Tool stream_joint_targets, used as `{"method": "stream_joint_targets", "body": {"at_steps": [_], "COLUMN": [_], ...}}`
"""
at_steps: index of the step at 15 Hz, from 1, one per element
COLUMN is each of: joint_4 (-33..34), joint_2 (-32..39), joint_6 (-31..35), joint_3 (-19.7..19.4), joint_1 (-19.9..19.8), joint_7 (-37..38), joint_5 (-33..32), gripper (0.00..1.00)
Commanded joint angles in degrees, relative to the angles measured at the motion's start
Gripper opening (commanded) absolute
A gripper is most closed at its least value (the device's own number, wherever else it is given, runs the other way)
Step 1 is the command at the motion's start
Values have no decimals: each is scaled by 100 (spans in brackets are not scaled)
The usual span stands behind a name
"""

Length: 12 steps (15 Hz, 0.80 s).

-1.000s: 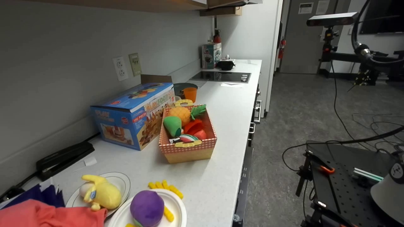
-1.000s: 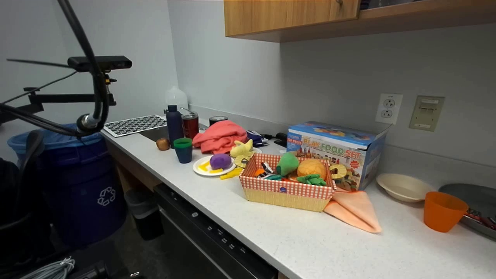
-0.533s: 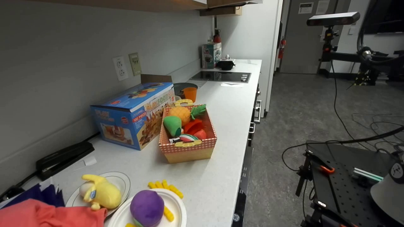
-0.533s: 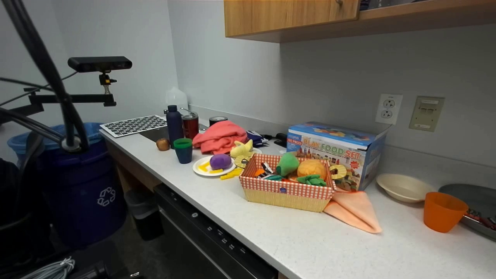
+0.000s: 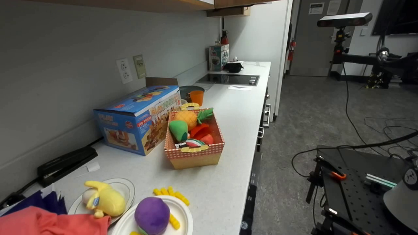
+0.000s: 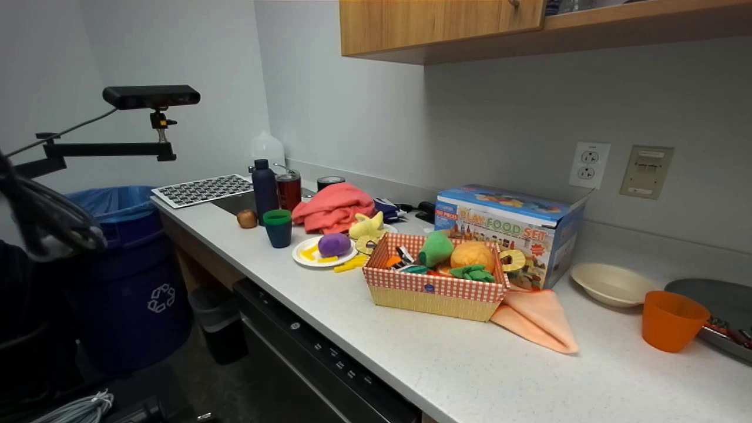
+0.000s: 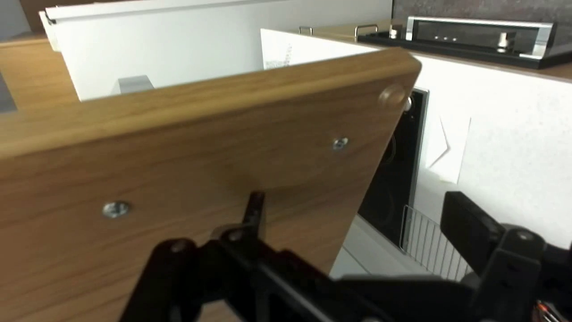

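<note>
Gripper (image 7: 355, 199): fingers spread wide.
Cabinet door (image 7: 201, 156): slanted edge between the fingertips in the wrist view; contact unclear.
Cooktop (image 7: 389, 197): shows through the gap alongside.

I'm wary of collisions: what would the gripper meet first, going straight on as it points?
Most likely the wooden panel, ahead of one finger of the open gripper in the wrist view; the other finger points past the panel's edge. Depth is unclear.

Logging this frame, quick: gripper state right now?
Gripper: open, nothing seen in its grasp; whether it touches the wooden panel cannot be told.
</note>
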Motion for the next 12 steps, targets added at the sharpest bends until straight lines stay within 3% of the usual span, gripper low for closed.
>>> {"method": "stream_joint_targets", "body": {"at_steps": [1,12], "joint_4": [87,150], "joint_2": [-14,56], "joint_6": [-337,-546], "joint_3": [-135,-530], "joint_1": [72,-24], "joint_7": [150,52], "joint_5": [-242,-1009], "gripper": [100,100]}}
